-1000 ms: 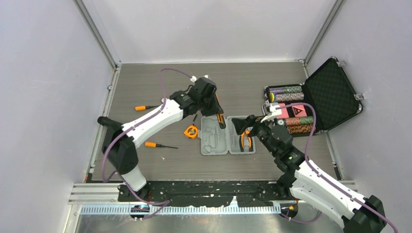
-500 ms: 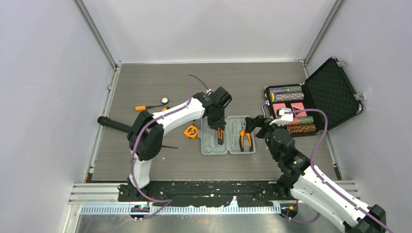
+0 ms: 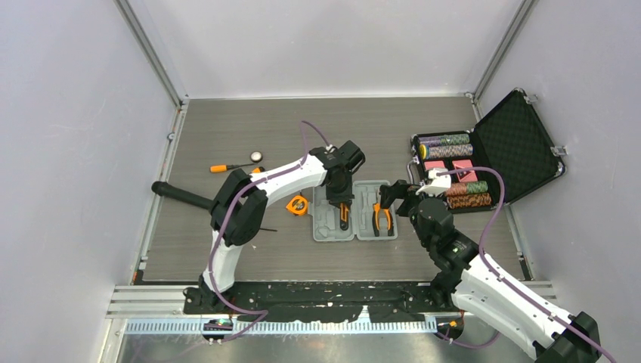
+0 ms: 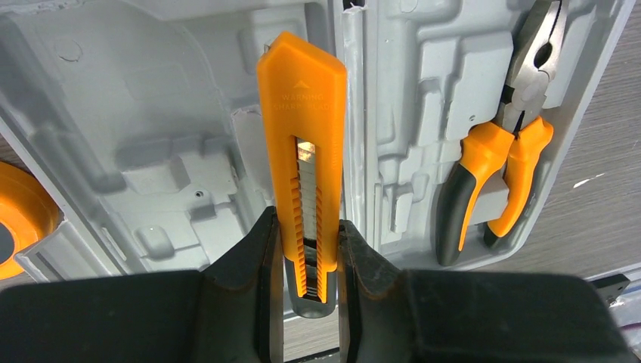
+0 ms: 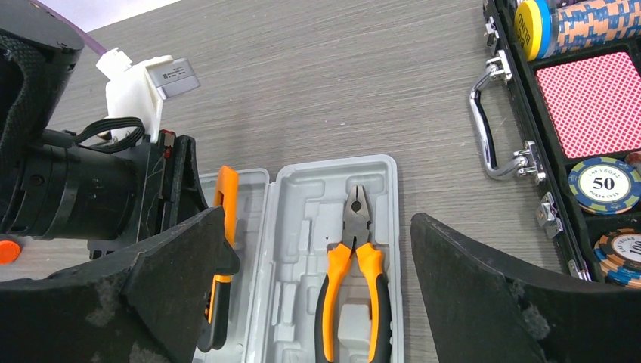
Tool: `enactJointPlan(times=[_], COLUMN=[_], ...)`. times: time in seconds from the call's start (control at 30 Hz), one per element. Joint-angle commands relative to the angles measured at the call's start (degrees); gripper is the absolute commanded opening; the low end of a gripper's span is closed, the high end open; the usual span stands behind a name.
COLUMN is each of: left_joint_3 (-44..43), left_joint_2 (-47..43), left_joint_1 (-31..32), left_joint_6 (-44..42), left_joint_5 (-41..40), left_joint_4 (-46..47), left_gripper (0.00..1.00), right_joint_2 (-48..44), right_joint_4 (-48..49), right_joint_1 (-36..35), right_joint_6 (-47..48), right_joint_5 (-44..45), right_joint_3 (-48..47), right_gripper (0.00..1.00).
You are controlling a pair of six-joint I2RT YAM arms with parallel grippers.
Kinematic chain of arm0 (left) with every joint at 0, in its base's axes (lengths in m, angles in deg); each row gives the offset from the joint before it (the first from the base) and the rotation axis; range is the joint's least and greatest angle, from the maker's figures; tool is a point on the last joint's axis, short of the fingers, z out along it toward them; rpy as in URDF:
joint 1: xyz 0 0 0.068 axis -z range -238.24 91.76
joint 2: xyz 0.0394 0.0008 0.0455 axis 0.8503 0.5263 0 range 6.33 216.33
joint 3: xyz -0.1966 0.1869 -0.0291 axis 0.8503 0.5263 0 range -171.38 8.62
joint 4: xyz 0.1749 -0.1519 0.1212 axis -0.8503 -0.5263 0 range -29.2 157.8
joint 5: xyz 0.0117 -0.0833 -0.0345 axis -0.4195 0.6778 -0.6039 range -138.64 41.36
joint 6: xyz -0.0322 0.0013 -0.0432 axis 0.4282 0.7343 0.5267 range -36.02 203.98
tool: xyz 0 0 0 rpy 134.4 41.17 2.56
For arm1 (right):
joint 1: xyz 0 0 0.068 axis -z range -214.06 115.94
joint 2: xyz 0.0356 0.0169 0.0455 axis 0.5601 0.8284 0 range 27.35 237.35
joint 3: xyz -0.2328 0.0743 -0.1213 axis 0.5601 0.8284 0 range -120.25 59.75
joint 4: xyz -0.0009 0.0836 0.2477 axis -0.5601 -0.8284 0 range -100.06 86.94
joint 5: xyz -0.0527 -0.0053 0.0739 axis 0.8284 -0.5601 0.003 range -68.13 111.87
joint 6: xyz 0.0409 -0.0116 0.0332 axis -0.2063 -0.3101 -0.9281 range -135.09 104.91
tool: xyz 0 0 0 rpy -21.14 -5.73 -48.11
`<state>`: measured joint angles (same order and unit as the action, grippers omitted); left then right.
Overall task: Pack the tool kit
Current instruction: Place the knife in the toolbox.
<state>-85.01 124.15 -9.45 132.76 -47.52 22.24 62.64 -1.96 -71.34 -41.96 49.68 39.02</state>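
The grey tool kit case lies open and flat in the middle of the table. Orange-and-black pliers lie in its right half. My left gripper is shut on an orange utility knife and holds it over the left half, beside the hinge. My right gripper is open and empty, above the pliers. An orange tape measure sits just left of the case. An orange-handled screwdriver lies at the far left. A second screwdriver is mostly hidden under my left arm.
A larger black case with poker chips and cards stands open at the right, its metal handle near the tool kit. A small white round object lies near the screwdriver. A black bar lies at the left.
My left gripper carried the knife from the case's back edge down over its left half. My right gripper stayed open above the pliers, which stay in the right half.
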Motion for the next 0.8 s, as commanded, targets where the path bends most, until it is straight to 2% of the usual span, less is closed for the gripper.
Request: enactJointPlan(times=[0.0, 0.57, 0.77], left_joint_3=[-1.53, 0.14, 0.38], left_joint_2=[-0.05, 1.76, 2.46], left_joint_1=[0.25, 0.25, 0.25], left_joint_6=[-0.19, 2.35, 2.73], left_joint_5=[-0.09, 2.57, 3.41], left_joint_4=[0.17, 2.19, 2.30], left_gripper=[0.13, 0.29, 0.31], right_joint_2=[0.28, 0.94, 1.27], right_joint_4=[1.53, 1.53, 1.52], right_joint_1=[0.08, 0.21, 0.36], right_joint_6=[0.26, 0.51, 0.50], right_joint_5=[0.98, 0.32, -0.01], right_joint_3=[-0.79, -0.81, -0.80], right_gripper=[0.97, 0.98, 0.98])
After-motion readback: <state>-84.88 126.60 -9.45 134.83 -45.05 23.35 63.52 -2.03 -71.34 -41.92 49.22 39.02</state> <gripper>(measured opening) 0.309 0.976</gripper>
